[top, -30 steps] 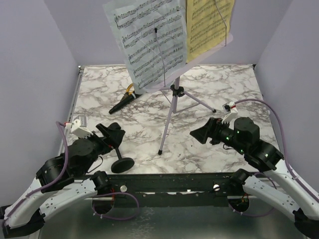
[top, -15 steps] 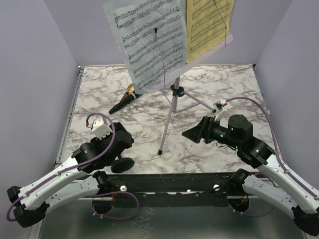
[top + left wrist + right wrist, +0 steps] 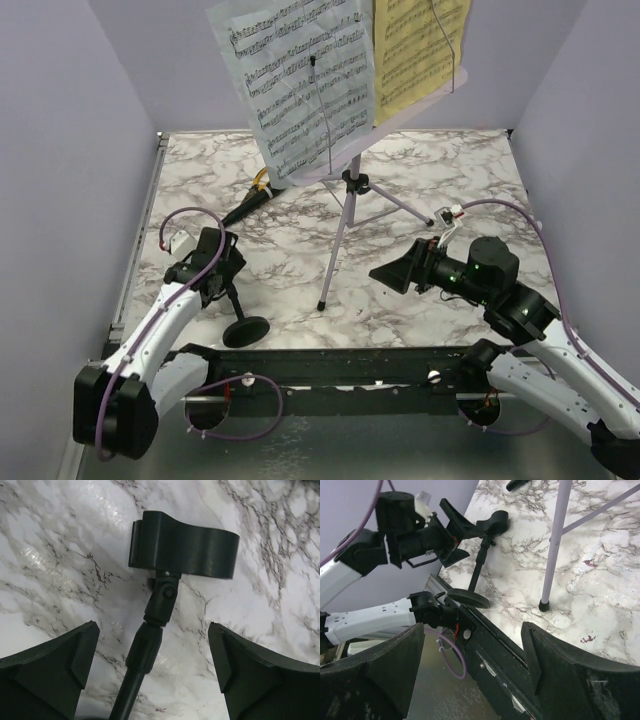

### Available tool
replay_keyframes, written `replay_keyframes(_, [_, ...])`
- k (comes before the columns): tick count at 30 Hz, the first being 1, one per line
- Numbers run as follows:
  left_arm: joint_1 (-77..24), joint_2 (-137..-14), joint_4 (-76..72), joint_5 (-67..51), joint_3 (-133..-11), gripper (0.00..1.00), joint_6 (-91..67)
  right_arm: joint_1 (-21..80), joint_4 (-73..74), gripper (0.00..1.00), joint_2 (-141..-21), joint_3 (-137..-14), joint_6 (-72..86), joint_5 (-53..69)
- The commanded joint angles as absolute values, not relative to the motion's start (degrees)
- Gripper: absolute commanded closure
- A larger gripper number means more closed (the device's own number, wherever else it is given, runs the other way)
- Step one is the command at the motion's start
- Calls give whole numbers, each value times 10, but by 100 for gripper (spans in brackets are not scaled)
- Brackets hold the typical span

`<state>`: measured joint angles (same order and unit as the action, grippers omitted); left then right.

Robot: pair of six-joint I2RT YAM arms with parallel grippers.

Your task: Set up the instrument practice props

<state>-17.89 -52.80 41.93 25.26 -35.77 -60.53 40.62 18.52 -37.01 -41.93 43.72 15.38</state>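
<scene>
Overhead, two wrist views (shared mic stand (image 3: 245,330))

Sheet music and stands run out of frame

From above, the white page (image 3: 300,85) and yellow page (image 3: 415,50) are cropped at the top edge, and the white page hides the microphone (image 3: 245,210)'s far end. The left wrist view cuts off the mic stand (image 3: 148,645) above its base. Of the music stand, the right wrist view shows only the legs.
</scene>
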Motion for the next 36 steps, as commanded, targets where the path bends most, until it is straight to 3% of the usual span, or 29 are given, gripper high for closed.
replay_keyframes(1, [-107,-600,297,138,-341,1,-565,408,197,15,-357,-402,445,156])
replay_keyframes(4, [-103,-647,246,124,-327,6,-562,408,195,15,-359,-402,446,159])
replay_keyframes(7, [-102,-666,191,110,-307,18,-561,408,197,16,-359,-407,444,158])
replay_keyframes(15, [-101,-604,161,168,-333,59,-500,409,220,15,-356,-417,436,147])
replay_keyframes(18, [-101,-552,160,187,-354,81,-455,408,223,16,-354,-419,435,145])
replay_keyframes(20, [-101,-516,159,191,-370,86,-432,408,225,16,-354,-420,434,144])
replay_keyframes(23, [-101,-476,162,184,-384,86,-424,409,225,15,-362,-424,433,143])
replay_keyframes(24, [-101,-469,169,180,-386,80,-430,409,223,15,-365,-425,432,144])
replay_keyframes(27, [-101,-473,211,164,-385,44,-463,408,217,16,-374,-427,430,147])
replay_keyframes(29, [-101,-489,233,164,-374,31,-483,408,211,15,-376,-426,429,148])
replay_keyframes(33, [-101,-524,239,157,-338,8,-526,409,205,16,-380,-426,430,153])
replay_keyframes(36, [-101,-564,224,133,-310,4,-542,408,209,16,-378,-426,429,153])
